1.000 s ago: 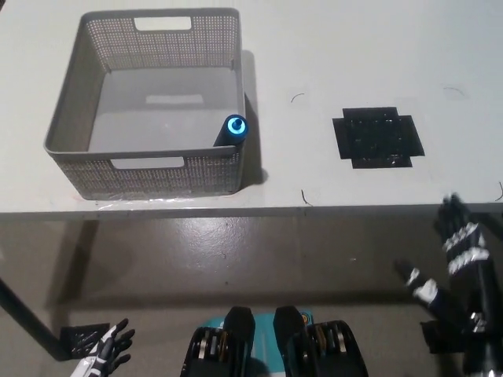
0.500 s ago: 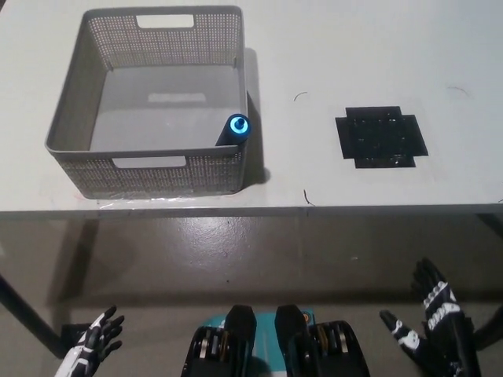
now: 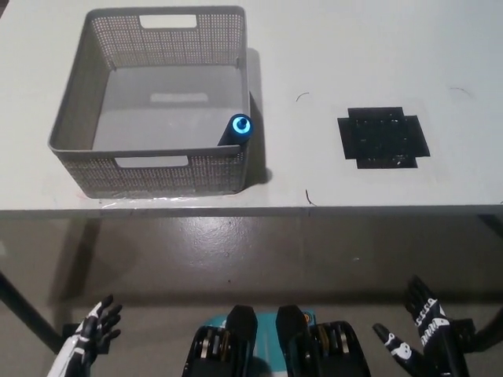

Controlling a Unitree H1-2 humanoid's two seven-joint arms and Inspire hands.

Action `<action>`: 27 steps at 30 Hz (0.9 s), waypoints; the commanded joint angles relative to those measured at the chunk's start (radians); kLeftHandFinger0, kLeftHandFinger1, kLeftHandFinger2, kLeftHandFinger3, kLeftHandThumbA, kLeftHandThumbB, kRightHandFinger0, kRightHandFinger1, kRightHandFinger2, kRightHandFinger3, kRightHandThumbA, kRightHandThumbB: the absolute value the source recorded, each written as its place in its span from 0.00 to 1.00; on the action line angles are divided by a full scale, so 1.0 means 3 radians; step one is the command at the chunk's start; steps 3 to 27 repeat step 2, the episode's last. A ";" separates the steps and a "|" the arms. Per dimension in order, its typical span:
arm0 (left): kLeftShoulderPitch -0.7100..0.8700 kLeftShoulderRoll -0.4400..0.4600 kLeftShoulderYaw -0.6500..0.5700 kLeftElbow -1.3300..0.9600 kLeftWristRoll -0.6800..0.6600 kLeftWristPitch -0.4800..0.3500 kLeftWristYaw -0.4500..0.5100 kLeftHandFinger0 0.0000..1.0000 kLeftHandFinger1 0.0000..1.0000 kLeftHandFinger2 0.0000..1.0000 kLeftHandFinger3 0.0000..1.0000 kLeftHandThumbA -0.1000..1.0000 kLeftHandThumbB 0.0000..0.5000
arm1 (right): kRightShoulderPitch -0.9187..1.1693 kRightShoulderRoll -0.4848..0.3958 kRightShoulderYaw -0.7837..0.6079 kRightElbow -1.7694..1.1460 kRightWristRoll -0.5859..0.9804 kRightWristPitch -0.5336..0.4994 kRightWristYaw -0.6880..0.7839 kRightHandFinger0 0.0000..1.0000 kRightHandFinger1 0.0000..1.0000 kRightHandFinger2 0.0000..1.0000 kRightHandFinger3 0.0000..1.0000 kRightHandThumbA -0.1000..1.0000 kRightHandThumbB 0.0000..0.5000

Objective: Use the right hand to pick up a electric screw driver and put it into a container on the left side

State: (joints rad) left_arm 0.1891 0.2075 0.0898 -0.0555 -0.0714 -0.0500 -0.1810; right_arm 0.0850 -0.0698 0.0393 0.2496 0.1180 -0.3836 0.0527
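The screwdriver (image 3: 238, 129) leans in the near right corner of the basket (image 3: 149, 169) on the table (image 3: 330, 47). Right hand (image 3: 418, 339) and left hand (image 3: 85, 344) hang low, fingers apart, holding nothing.

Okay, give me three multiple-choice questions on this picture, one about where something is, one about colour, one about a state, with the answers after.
1. Where is the screwdriver?
A. on the black mat
B. in the basket's near right corner
C. on the floor

2. What colour is the ring on the screwdriver's end?
A. red
B. green
C. blue

3. How is the right hand?
A. open, holding nothing
B. closed on the screwdriver
C. resting in the basket

Answers: B, it leans against the inside wall of the grey basket; C, the ring glows blue; A, its fingers are spread, low beside the table, like the left hand at lower left.
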 commanded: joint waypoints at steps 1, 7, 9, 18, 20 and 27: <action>-0.0018 0.0056 0.0072 -0.0062 -0.0062 -0.0057 0.0029 1.00 1.00 1.00 1.00 1.00 0.37 | -0.0046 0.0045 -0.0025 -0.0007 -0.0002 -0.0153 0.0039 1.00 1.00 1.00 1.00 1.00 1.00; -0.0014 0.0055 0.0073 -0.0061 -0.0062 -0.0061 0.0029 1.00 1.00 1.00 1.00 1.00 0.37 | -0.0044 0.0046 -0.0027 -0.0005 -0.0004 -0.0152 0.0037 1.00 1.00 1.00 1.00 1.00 1.00; -0.0014 0.0055 0.0073 -0.0061 -0.0062 -0.0061 0.0029 1.00 1.00 1.00 1.00 1.00 0.37 | -0.0044 0.0046 -0.0027 -0.0005 -0.0004 -0.0152 0.0037 1.00 1.00 1.00 1.00 1.00 1.00; -0.0014 0.0055 0.0073 -0.0061 -0.0062 -0.0061 0.0029 1.00 1.00 1.00 1.00 1.00 0.37 | -0.0044 0.0046 -0.0027 -0.0005 -0.0004 -0.0152 0.0037 1.00 1.00 1.00 1.00 1.00 1.00; -0.0014 0.0055 0.0073 -0.0061 -0.0062 -0.0061 0.0029 1.00 1.00 1.00 1.00 1.00 0.37 | -0.0044 0.0046 -0.0027 -0.0005 -0.0004 -0.0152 0.0037 1.00 1.00 1.00 1.00 1.00 1.00; -0.0014 0.0055 0.0073 -0.0061 -0.0062 -0.0061 0.0029 1.00 1.00 1.00 1.00 1.00 0.37 | -0.0044 0.0046 -0.0027 -0.0005 -0.0004 -0.0152 0.0037 1.00 1.00 1.00 1.00 1.00 1.00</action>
